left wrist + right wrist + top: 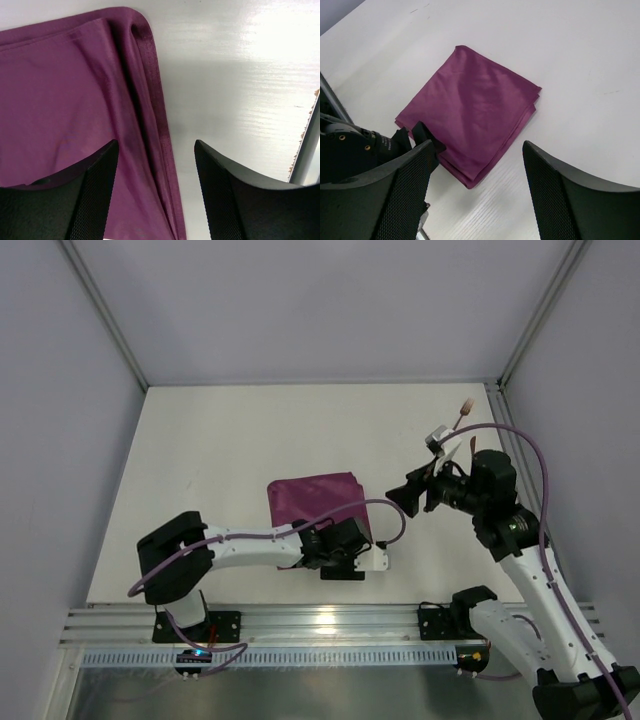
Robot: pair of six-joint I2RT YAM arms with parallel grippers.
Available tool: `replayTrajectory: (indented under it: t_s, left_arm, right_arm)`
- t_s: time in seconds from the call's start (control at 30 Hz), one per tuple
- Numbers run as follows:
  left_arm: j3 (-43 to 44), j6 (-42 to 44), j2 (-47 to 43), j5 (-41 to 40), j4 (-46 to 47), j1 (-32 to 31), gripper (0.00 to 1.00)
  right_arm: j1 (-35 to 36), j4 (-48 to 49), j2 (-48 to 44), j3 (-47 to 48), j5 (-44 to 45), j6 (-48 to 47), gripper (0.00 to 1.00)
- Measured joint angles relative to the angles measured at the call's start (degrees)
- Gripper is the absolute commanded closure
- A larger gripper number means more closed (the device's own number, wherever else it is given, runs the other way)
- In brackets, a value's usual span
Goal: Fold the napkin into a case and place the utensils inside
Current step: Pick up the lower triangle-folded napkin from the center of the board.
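The plum-purple napkin [315,498] lies folded into a rough square in several layers at the table's middle. It also shows in the right wrist view [475,107]. My left gripper [335,532] is open and low at the napkin's near edge. In the left wrist view, its jaws [156,200] straddle the napkin's layered side edge [150,100] without gripping it. My right gripper [410,495] is open and empty, held above the table to the right of the napkin [477,200]. A slim utensil with a pale tip [463,410] lies at the far right, partly behind the right arm. I cannot tell fork from knife.
Metal frame posts and grey walls bound the white table [220,440]. A rail [320,625] runs along the near edge. The left arm's purple cable [365,505] arcs over the napkin's right side. The left gripper shows in the right wrist view [420,137].
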Motion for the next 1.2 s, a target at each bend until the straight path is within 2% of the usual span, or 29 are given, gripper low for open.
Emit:
replayTrajectory:
  t_s: [0.1, 0.3, 0.33, 0.5, 0.53, 0.6, 0.83, 1.03, 1.1, 1.2]
  left_arm:
    - [-0.5, 0.0, 0.7, -0.3, 0.1, 0.0, 0.37]
    - [-1.5, -0.1, 2.3, -2.6, 2.6, 0.0, 0.55]
    - [-1.7, -0.1, 2.4, -2.9, 2.9, -0.1, 0.61]
    - [-2.3, 0.0, 2.6, -3.9, 4.1, -0.1, 0.77]
    - [-2.5, 0.1, 2.6, -4.1, 4.2, -0.1, 0.87]
    - [-2.8, 0.1, 2.6, -4.6, 4.1, -0.1, 0.98]
    - [-5.0, 0.7, 0.0, -3.1, 2.9, 0.5, 1.00]
    - [-7.0, 4.0, -8.5, 7.4, -4.2, 7.3, 1.00]
    - [-7.4, 5.6, -11.3, 9.8, -6.1, 9.9, 1.00]
    - [-8.0, 7.8, -14.2, 12.9, -8.7, 12.0, 1.00]
  right_arm:
    - [-3.0, -1.0, 0.6, 0.1, 0.0, 0.0, 0.25]
    - [-6.6, -2.0, 1.9, 0.1, -0.2, 0.2, 0.25]
    - [-7.0, -2.3, 1.9, 0.1, -0.2, 0.2, 0.25]
    - [-7.6, -2.0, 1.9, 0.0, -2.0, 0.5, 0.25]
    - [-7.6, -1.3, 1.9, -0.3, -2.8, 0.6, 0.25]
    - [-7.7, 1.7, 1.7, -2.0, -4.4, 1.6, 0.25]
    - [-7.7, 17.1, 1.4, -15.0, -8.0, 7.5, 0.26]
    - [-7.1, 28.4, -0.5, -23.6, -10.6, 10.5, 0.31]
    - [-3.7, 29.8, -3.8, -26.3, -9.0, 9.0, 0.31]
    - [7.6, 31.1, -10.7, -30.1, -3.4, 3.8, 0.31]
